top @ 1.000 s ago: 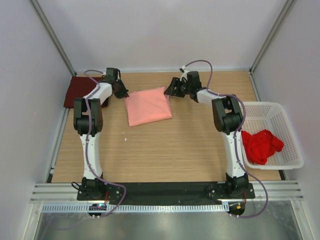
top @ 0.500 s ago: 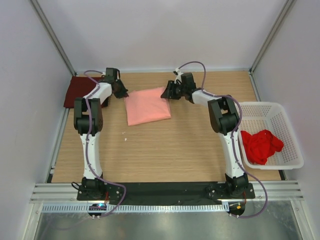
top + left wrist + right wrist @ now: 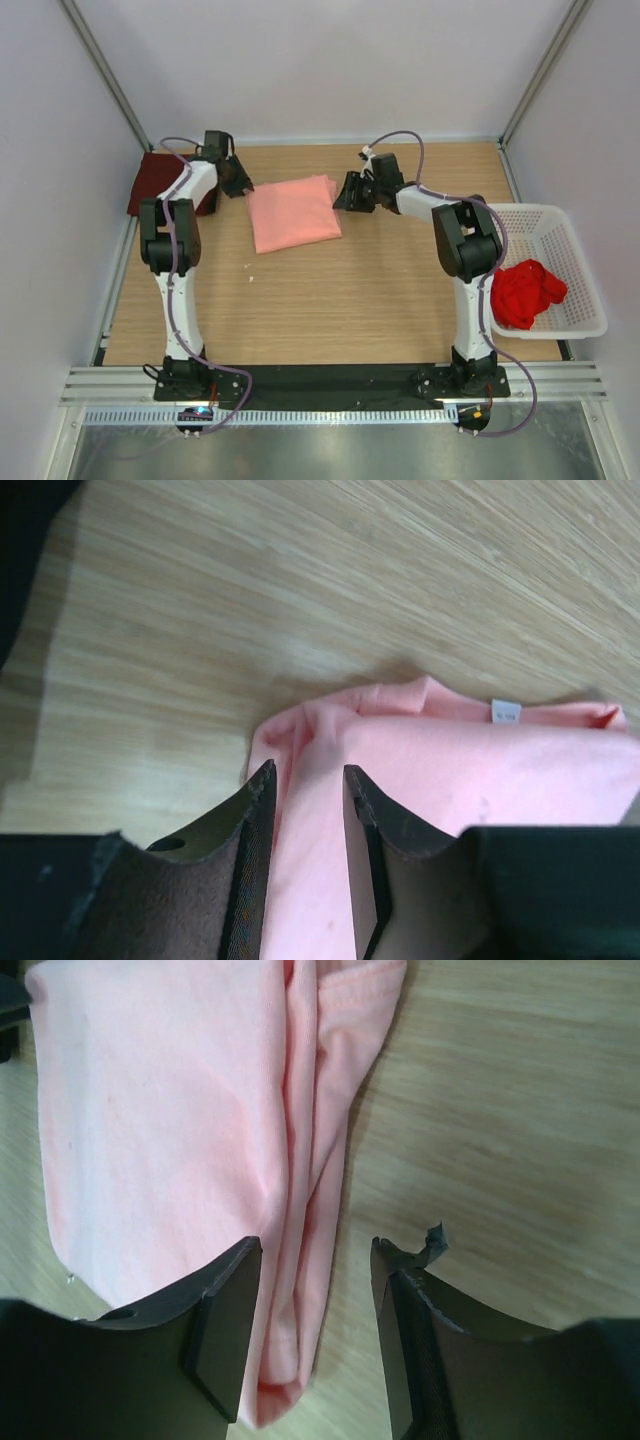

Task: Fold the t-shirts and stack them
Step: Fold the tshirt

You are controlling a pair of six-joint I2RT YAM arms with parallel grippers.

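Salmon-pink t-shirt (image 3: pixel 293 212) lies folded into a rough rectangle on the far middle of the wooden table (image 3: pixel 330 300), with a small white label (image 3: pixel 506 713) showing at its far edge. The left gripper (image 3: pixel 308 775) sits low over the shirt's far left corner, its jaws parted by a narrow gap with pink cloth showing through it; no cloth looks pinched. The right gripper (image 3: pixel 315 1250) stands at the shirt's right edge with its jaws wider apart, one finger above the cloth and the other above bare wood, so that the folded edge runs beneath the gap. A dark maroon t-shirt (image 3: pixel 150 185) lies flat at the far left edge of the table, behind the left arm. A bright red t-shirt (image 3: pixel 522 290) sits crumpled in the white perforated basket (image 3: pixel 545 235) on the right.
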